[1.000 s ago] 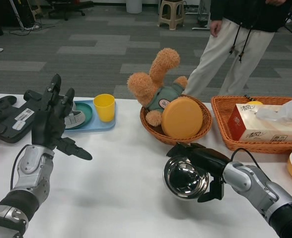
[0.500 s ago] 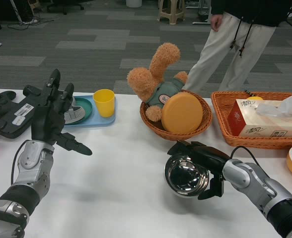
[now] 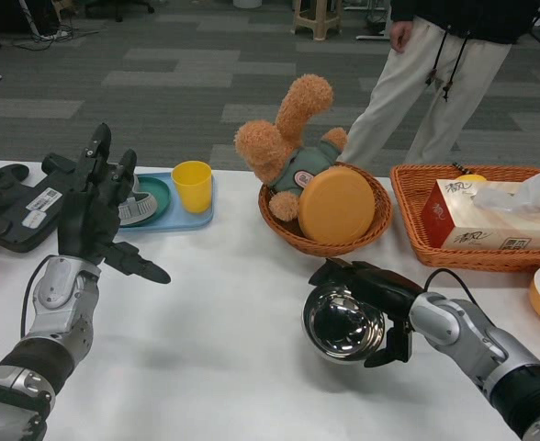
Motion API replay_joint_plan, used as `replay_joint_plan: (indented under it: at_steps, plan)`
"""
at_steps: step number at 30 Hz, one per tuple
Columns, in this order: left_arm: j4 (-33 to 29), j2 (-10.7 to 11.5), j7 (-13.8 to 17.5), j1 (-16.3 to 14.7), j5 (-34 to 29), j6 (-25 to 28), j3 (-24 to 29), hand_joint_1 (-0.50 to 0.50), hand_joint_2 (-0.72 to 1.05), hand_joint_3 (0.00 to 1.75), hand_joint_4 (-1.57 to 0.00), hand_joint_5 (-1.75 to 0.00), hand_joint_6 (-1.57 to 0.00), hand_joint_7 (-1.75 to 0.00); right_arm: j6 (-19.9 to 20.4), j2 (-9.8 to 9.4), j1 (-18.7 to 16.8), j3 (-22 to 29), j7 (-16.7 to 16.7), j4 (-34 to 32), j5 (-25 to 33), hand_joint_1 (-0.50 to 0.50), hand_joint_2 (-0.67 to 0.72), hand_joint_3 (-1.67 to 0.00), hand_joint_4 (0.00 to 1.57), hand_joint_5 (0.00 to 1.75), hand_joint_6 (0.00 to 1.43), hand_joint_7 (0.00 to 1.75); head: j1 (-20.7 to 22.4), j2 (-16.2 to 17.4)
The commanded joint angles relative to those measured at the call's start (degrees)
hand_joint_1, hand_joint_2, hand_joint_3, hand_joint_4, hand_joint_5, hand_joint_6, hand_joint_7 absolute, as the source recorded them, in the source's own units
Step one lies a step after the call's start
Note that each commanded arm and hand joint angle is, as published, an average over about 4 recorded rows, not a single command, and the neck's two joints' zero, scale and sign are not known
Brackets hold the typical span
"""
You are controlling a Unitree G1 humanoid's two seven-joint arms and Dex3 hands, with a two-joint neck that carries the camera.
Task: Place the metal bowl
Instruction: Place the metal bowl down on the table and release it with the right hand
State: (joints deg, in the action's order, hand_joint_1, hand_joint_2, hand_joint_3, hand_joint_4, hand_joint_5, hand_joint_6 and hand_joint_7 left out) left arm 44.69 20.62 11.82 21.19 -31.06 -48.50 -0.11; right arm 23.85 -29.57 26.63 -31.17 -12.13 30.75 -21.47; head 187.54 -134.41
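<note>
One bowl point(image 3: 344, 322), gripped at its rim by my right hand point(image 3: 373, 296), hangs tilted on its side just above the table point(image 3: 233, 358), its mirrored hollow facing back toward me. Beyond my fingers sits a round basket point(image 3: 320, 241) with a plush toy point(image 3: 286, 152) and an orange disc point(image 3: 336, 209). My left hand point(image 3: 91, 220) waits far to the side, fingers spread, holding nothing. I judge the carry nearly done; next I must level the bowl, lower it flat and let go.
</note>
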Motion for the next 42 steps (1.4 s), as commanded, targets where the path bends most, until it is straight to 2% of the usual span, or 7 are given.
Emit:
replay_joint_plan:
  at_steps: [1, 8, 14, 17, 26, 31, 42]
  plan:
    - [-0.31, 0.3, -0.31, -0.8, -0.45, -0.28, 0.29, -0.5, -0.28, 0.09, -0.15, 0.0, 0.0, 0.0, -0.73, 0.04, -0.44, -0.56, 0.44, 0.45, 0.11, -0.5, -0.41, -1.51, 0.03, 1.16, 0.0, 1.4, 0.05, 0.11]
    - [-0.31, 0.3, -0.31, -0.8, -0.49, -0.28, 0.22, -0.5, -0.28, 0.09, -0.15, 0.0, 0.0, 0.0, -0.82, 0.37, -0.44, -0.63, 0.44, 1.82, 0.13, -0.5, -0.41, -1.51, 0.03, 1.16, 0.0, 1.4, 0.09, 0.15]
    - [-0.31, 0.32, -0.31, -0.8, -0.49, -0.28, 0.29, -0.5, -0.28, 0.09, -0.15, 0.0, 0.0, 0.0, -1.1, 0.56, -0.57, -0.58, 0.22, 2.3, 0.62, -0.47, -0.3, -1.49, 0.0, 0.63, 0.0, 1.34, -0.03, 0.45]
    - [-0.31, 0.39, -0.31, -0.8, -0.49, -0.28, 0.29, -0.5, -0.28, 0.09, -0.15, 0.0, 0.0, 0.0, -1.48, 0.56, -0.88, -0.6, -0.13, 2.3, 1.39, -0.46, -0.22, -1.27, 0.0, 0.51, 0.0, 1.27, 0.0, 0.56]
    - [-0.33, 0.3, -0.31, -0.8, -0.49, -0.28, 0.27, -0.5, -0.28, 0.09, -0.15, 0.0, 0.0, 0.0, -2.05, 0.56, -1.04, -0.65, -0.64, 2.48, 3.91, -0.44, 0.28, -0.18, 0.0, 0.44, 0.0, 1.33, 0.1, 0.85]
    - [-0.31, 0.3, -0.31, -0.8, -0.45, -0.28, 0.29, -0.5, -0.28, 0.09, -0.15, 0.0, 0.0, 0.0, -2.09, 0.56, -1.1, -0.52, -1.01, 2.52, 4.55, -0.44, 0.61, 0.0, 0.0, 0.22, 0.0, 1.29, 0.12, 0.89]
    - [-0.31, 0.3, -0.31, -0.8, -0.49, -0.37, 0.2, -0.5, -0.28, 0.09, -0.15, 0.0, 0.0, 0.0, -2.09, 0.48, -2.07, 0.27, -1.05, 2.48, 9.69, -0.46, 0.72, 0.0, 0.0, 0.0, 0.0, 1.05, 0.22, 1.49]
